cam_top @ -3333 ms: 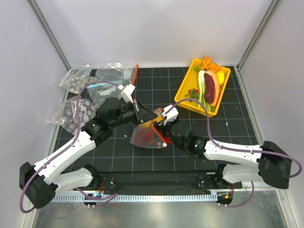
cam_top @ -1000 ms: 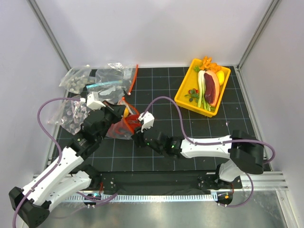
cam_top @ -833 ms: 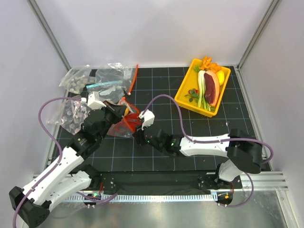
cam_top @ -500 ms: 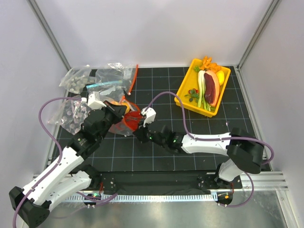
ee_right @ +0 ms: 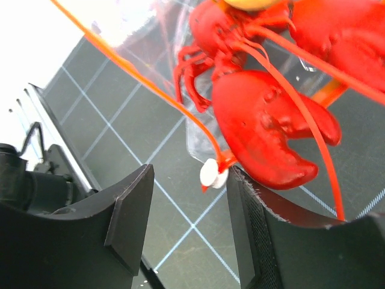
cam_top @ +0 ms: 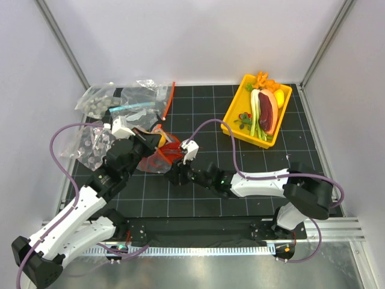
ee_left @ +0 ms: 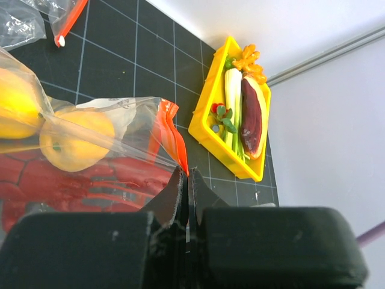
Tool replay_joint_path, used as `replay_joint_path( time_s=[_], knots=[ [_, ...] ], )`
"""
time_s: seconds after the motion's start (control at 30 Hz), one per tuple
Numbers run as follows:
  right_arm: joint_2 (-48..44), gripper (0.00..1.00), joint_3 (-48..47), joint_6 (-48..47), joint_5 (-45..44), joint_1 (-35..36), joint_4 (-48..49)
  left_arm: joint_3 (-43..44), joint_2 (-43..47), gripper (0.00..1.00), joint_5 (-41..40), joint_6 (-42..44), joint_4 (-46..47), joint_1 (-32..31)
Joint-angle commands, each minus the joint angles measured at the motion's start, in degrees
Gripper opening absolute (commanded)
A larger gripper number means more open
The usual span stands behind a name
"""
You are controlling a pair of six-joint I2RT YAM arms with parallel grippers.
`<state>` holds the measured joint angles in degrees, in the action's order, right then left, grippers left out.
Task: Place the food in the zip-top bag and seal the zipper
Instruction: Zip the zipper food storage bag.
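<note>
Being pinched at its mouth by the closed left pincer (ee_left: 183, 180), the zip-top bag (cam_top: 155, 161), lobster (ee_right: 264, 132) inside, is steadied at mid-left of the surface (cam_top: 204, 114); the right pincer (ee_right: 189, 180) is spread around the white tab (ee_right: 211, 174) of the zipper (ee_right: 150, 90), likely for sealing.

Left arm (cam_top: 84, 201) reaches far and rightward from its base. Left gripper (ee_left: 184, 177) is pinched tight on the zip-top bag (ee_left: 120, 138) edge. Right arm (cam_top: 264, 180) stretches low, leftward. Right gripper (ee_right: 189, 174): jaws apart.
</note>
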<state>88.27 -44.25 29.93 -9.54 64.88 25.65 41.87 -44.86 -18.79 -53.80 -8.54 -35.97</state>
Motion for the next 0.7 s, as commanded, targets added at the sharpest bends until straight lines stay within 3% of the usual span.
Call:
replay_joint_path(
  time_s=[0.0, 0.37, 0.57, 0.67],
  knots=[
    [1.03, 0.58, -2.15, 0.12, -2.05, 0.07, 3.10, 0.85, 0.56, 0.00, 0.86, -0.34, 3.35, 0.11],
    [0.49, 0.41, -2.94, -6.90, -6.55, -0.45, 5.12, 0.85, -0.93, 0.00, 2.61, -1.57, 3.70, 0.11],
    [-0.46, 0.02, -3.65, -9.98, -6.54, -0.55, 2.31, 0.94, -1.28, 0.01, 2.09, -1.13, 3.70, 0.11],
    [-4.50, 0.01, -2.60, -12.00, -7.77, -0.55, 0.20, 0.85, -1.63, 0.07, 1.12, -1.04, 3.79, 0.19]
  ],
)
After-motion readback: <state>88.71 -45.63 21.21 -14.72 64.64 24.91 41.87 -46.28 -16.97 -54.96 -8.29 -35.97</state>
